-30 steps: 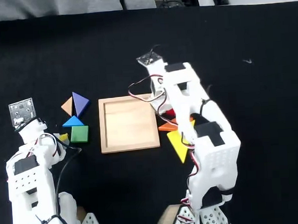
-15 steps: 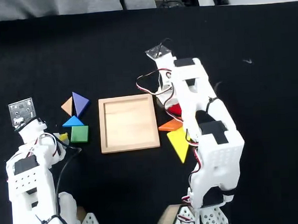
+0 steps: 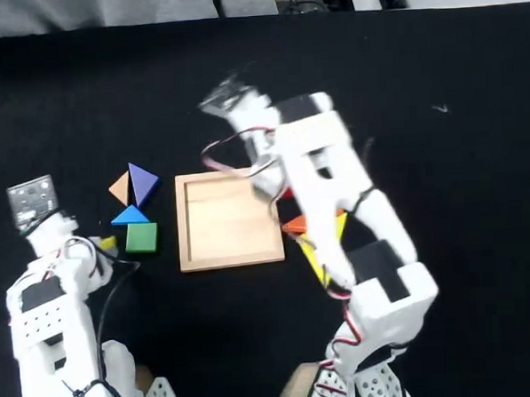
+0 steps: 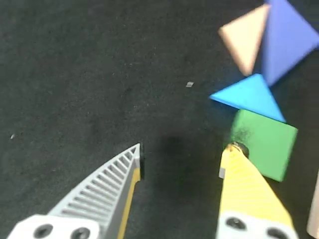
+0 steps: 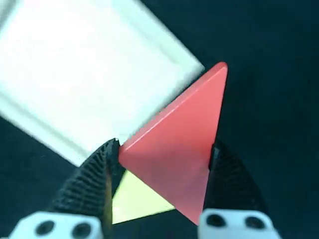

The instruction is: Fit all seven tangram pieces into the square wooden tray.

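Right gripper [image 5: 163, 147] pinches the red triangle [image 5: 184, 159], which covers most of the yellow triangle [image 5: 132, 199] beside the tray [image 5: 75, 74] corner. Left gripper [image 4: 182, 152] stands spread, one finger overlapping the green square [image 4: 266, 142].

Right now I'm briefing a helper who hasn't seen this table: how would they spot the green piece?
Find the square wooden tray mid-table. On the left arm's side of it lies a cluster of four pieces. The green piece is nearest the left gripper and is the only square among triangles.
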You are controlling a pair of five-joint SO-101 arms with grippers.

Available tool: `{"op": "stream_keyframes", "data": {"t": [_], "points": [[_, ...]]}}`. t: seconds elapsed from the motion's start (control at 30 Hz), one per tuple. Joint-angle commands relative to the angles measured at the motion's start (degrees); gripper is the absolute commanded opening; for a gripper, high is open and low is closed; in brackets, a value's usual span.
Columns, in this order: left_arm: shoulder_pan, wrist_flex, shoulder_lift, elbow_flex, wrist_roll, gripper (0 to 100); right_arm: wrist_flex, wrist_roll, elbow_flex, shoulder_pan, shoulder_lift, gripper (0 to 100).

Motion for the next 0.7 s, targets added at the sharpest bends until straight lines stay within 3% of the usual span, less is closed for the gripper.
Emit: {"op": "stream_keyframes", "data": {"t": [0.0,0.17,0.37,0.47,0.6,0.67], "points": [[-6.8,-0.1,-0.4,-0.8,-0.4,26,0.5,4.7,-2.7,-6.9,-0.7,10.0],[-14.5,2.6,-0.4,-0.5,-6.0,26,0.5,9.5,-2.7,-14.1,-0.3,10.1],[-20.6,2.5,-0.4,0.5,-8.1,26,0.6,25.5,-2.5,-16.1,0.7,10.0],[-21.1,2.6,-0.4,0.5,-7.6,26,3.3,36.8,-2.6,-16.2,2.0,10.0],[-21.0,2.2,-0.4,1.0,-7.6,26,11.9,59.3,-3.1,-16.2,4.2,10.0],[-20.9,2.2,-0.4,1.1,-7.6,26,12.7,64.5,-3.1,-16.3,4.8,10.0]]}}
